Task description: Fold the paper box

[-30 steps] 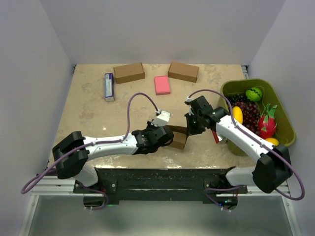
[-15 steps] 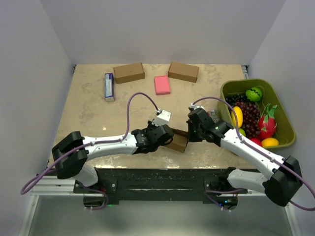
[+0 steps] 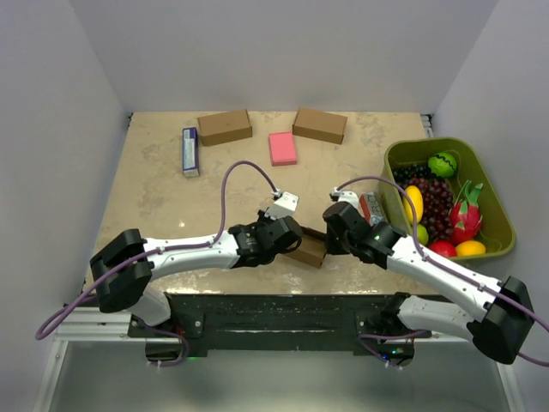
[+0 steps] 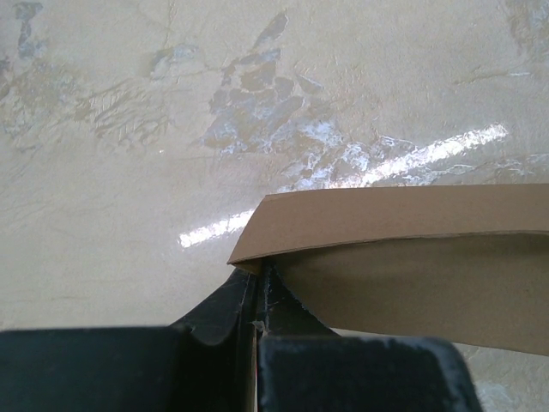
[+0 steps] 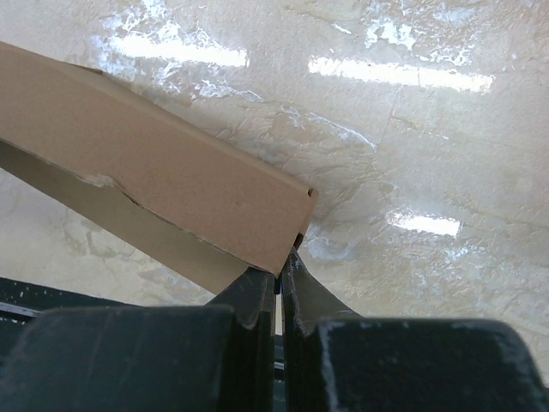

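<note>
Paper box (image 3: 310, 247) sits at the near middle of the tabletop (image 3: 163, 197), wedged between the two wrists, most of it hidden under them from above.

- Left end effector (image 4: 257, 302): fingers pressed together, a sliver of cardboard caught between them at the box's left corner. The box runs off to the right from there.
- Right end effector (image 5: 280, 283): also pressed together, pinching what looks like the wall edge at the opposite corner. The box runs off to the left.
- So the long axis lies roughly from one end effector to the other. Neither arm is nearer; each has an end.
- My read: the next fold turns on that shared line – one side holds, the other swings a panel about it. Both gripping thin edges, so tearing or slip is the risk.

Around: two brown boxes (image 3: 225, 127) and a pink pad (image 3: 282, 148) at the far edge, a blue carton (image 3: 190, 151) far left, a green bin (image 3: 506, 215) of fruit at right – all well apart. Nothing blocks the fold except the arms crowding each other.
</note>
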Robot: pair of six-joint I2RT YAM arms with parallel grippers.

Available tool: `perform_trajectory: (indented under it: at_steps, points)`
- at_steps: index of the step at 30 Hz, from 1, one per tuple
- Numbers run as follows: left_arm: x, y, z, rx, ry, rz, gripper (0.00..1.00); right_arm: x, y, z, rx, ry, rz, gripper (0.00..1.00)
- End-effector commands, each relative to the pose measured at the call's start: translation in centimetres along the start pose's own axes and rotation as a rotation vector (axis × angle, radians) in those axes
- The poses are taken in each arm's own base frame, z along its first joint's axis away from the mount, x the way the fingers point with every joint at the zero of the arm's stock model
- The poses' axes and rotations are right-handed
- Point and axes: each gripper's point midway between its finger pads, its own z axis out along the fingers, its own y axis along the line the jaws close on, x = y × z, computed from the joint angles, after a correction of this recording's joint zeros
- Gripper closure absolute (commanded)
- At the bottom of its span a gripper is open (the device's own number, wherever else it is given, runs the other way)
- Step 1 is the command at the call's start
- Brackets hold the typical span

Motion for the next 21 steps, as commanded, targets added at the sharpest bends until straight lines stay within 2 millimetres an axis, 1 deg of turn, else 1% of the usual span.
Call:
perform_trajectory:
  at_steps: [1,4,5,7,8,10,11,14,15,18,20,21]
  points:
    - [3.5,-4.9,-1.1,0.242,0.162,0.005,1.00,2.2,2.6,-0.4,-0.105,0.061,0.012,0.99]
    - [3.0,-5.1,-1.1,0.247,0.150,0.003,1.00,3.0,2.6,-0.2,-0.102,0.080,-0.016,0.95]
    - [2.8,-5.2,-1.0,0.250,0.147,0.007,1.00,3.1,2.6,-0.3,-0.105,0.084,-0.025,0.92]
    - [3.1,-5.1,-0.8,0.238,0.154,0.041,1.00,3.0,2.9,-0.6,-0.121,0.086,-0.038,0.88]
    - [3.0,-5.1,-0.7,0.235,0.149,0.065,1.00,3.1,2.9,-0.7,-0.129,0.089,-0.051,0.80]
    - [3.2,-4.6,-0.7,0.210,0.150,0.088,1.00,2.5,3.0,-1.3,-0.138,0.074,-0.064,0.73]
    - [3.1,-4.4,-0.7,0.205,0.147,0.099,1.00,2.5,2.9,-1.6,-0.135,0.076,-0.070,0.66]
    - [3.0,-3.9,-0.8,0.190,0.140,0.116,1.00,1.7,3.0,-2.6,-0.149,0.059,-0.086,0.56]
    - [2.9,-3.7,-0.8,0.187,0.138,0.118,1.00,1.1,3.2,-3.0,-0.151,0.043,-0.084,0.49]
    - [3.1,-3.5,-0.9,0.181,0.146,0.134,1.00,0.4,2.9,-3.7,-0.142,0.022,-0.086,0.37]
    - [3.1,-3.4,-0.9,0.177,0.152,0.137,1.00,0.3,2.4,-4.2,-0.126,0.014,-0.089,0.33]
    - [3.3,-3.3,-0.9,0.174,0.158,0.145,1.00,-0.2,2.3,-4.5,-0.119,-0.003,-0.085,0.30]
